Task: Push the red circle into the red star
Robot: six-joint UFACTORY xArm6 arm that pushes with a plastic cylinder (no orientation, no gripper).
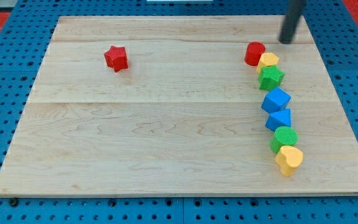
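The red circle stands at the view's upper right, at the top of a curved line of blocks. The red star sits alone at the view's upper left, far from the circle. My tip is on the board just to the right of and slightly above the red circle, a small gap apart from it. The rod rises out of the view's top edge.
Below the red circle runs a line of blocks: a yellow block touching it, a green star, a blue cube, a blue block, a green circle, a yellow heart. The wooden board lies on blue pegboard.
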